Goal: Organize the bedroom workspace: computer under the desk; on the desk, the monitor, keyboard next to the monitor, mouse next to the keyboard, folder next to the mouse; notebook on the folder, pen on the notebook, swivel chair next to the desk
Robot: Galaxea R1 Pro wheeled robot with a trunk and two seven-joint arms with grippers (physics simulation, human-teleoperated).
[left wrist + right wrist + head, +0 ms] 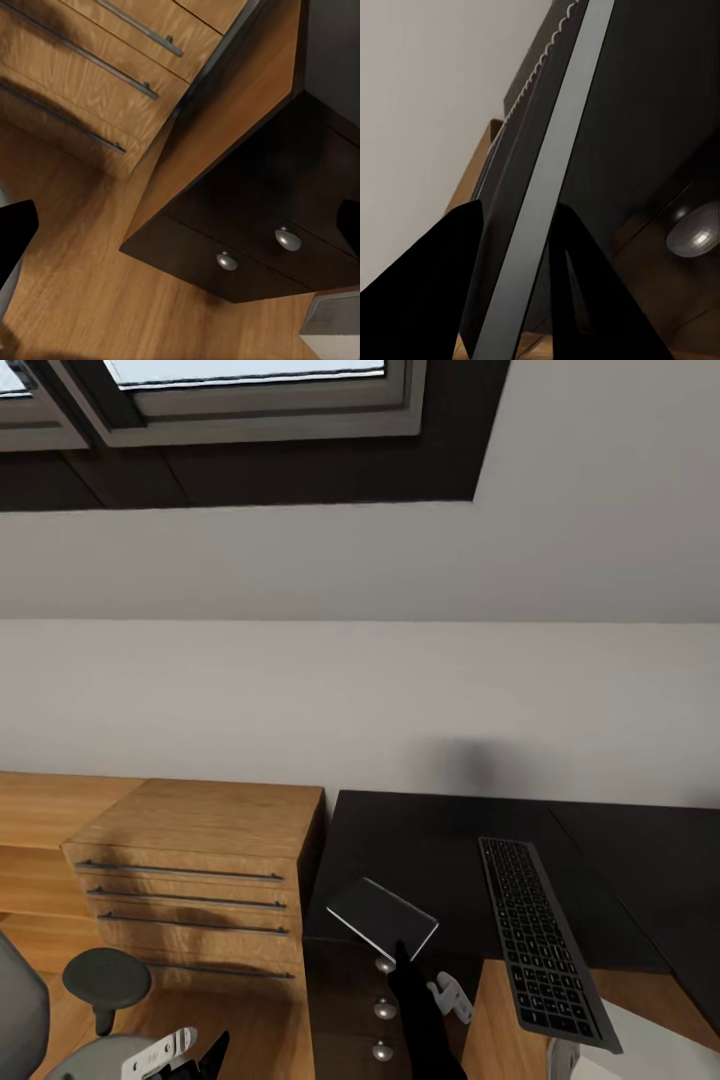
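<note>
Head view: right gripper (400,952) holds the thin grey folder (382,918) by its near edge, tilted above the front left corner of the desk (420,840). Keyboard (545,940) lies on the desk, right of the folder, overhanging the front edge. Wooden dresser (200,870) stands left of the desk.

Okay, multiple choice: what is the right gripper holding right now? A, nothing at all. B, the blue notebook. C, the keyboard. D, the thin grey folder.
D: the right gripper has its two black fingers on either side of the thin grey folder, held over the front edge of the desk, while the keyboard lies apart on the desk top.
</note>
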